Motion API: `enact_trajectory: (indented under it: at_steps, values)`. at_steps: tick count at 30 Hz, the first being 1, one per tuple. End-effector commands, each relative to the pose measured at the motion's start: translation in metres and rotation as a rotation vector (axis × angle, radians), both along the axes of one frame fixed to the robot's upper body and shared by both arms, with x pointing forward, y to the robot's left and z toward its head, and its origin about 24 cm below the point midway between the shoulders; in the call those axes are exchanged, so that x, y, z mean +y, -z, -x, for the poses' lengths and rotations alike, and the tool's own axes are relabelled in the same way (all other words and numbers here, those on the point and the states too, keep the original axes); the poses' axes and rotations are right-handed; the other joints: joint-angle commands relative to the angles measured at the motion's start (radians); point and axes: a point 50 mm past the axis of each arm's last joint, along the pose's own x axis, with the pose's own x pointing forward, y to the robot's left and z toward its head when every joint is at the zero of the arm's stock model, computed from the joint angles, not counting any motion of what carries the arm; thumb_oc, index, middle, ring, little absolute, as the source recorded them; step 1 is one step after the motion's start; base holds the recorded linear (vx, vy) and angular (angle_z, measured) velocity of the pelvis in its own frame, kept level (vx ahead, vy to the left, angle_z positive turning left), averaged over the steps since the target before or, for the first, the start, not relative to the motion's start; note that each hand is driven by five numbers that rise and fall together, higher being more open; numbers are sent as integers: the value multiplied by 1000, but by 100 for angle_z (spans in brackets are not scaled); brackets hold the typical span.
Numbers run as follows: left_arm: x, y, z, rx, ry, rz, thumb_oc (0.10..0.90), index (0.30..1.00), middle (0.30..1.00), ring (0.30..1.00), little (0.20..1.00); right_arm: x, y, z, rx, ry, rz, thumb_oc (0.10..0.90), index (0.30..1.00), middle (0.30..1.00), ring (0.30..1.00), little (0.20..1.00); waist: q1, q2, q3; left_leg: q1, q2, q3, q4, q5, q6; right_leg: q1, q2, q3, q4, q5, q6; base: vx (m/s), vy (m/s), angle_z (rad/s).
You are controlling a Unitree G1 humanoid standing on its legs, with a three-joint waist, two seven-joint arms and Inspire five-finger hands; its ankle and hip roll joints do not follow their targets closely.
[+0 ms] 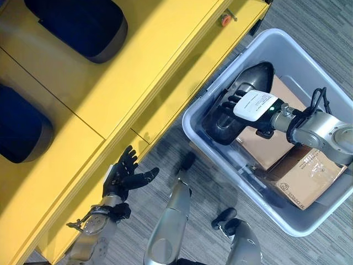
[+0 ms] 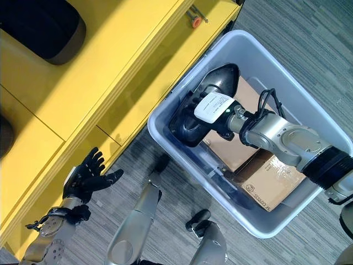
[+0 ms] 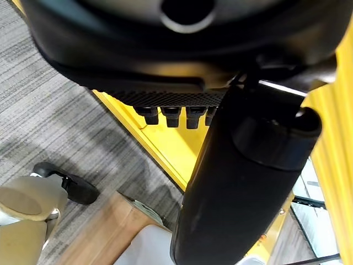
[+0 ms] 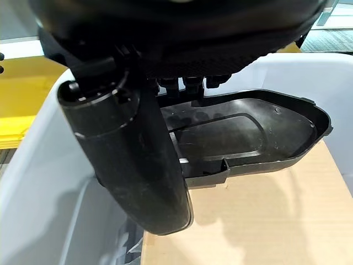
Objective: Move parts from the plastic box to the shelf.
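A black moulded plastic part [image 1: 251, 74] lies tilted in the grey plastic box [image 1: 300, 55], its lower end near the box's left wall. My right hand [image 1: 255, 105], white cover on its back, reaches into the box from the right. Its fingers rest over the part's rim [image 4: 237, 132] and its thumb [image 4: 132, 160] sits against the near edge, not yet pinching it. My left hand [image 1: 126, 174] hovers open, fingers spread, beside the front edge of the yellow shelf [image 1: 138, 72], holding nothing. Its thumb [image 3: 242, 182] is straight.
Two dark blue rounded parts [image 1: 77, 25] [image 1: 19, 124] lie on the shelf in separate bays. Brown cardboard boxes [image 1: 309, 176] lie in the plastic box under the black part. A small orange knob [image 1: 225, 20] sits at the shelf's far edge. Grey carpet lies between shelf and box.
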Motion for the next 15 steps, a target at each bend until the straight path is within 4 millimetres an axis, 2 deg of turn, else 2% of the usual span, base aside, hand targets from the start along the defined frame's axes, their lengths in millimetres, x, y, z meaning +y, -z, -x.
enact_trajectory:
  at_steps: [1,9,15]
  values:
    - [0,-26,0,-155,-7,33,900,1000,1000,1000,1000,4,-49,4,-188,-55,37,900,1000,1000,1000,1000,14,25,-14,7,110,58,15,-88,-25,-3,16,35,8,6,-45,0,0,0]
    - [2,-24,1,-151,-12,35,900,1000,1000,1000,1000,-1,-49,0,-206,-32,93,900,1000,1000,1000,1000,17,32,-14,-25,103,57,12,-85,-23,-35,14,32,21,6,-39,6,-6,1]
    - [0,-30,0,-176,-13,44,900,1000,1000,1000,1000,1,-53,-2,-224,-35,145,900,1000,1000,1000,1000,24,18,-14,-68,105,55,20,-94,-18,-70,20,32,22,13,-24,20,-17,1]
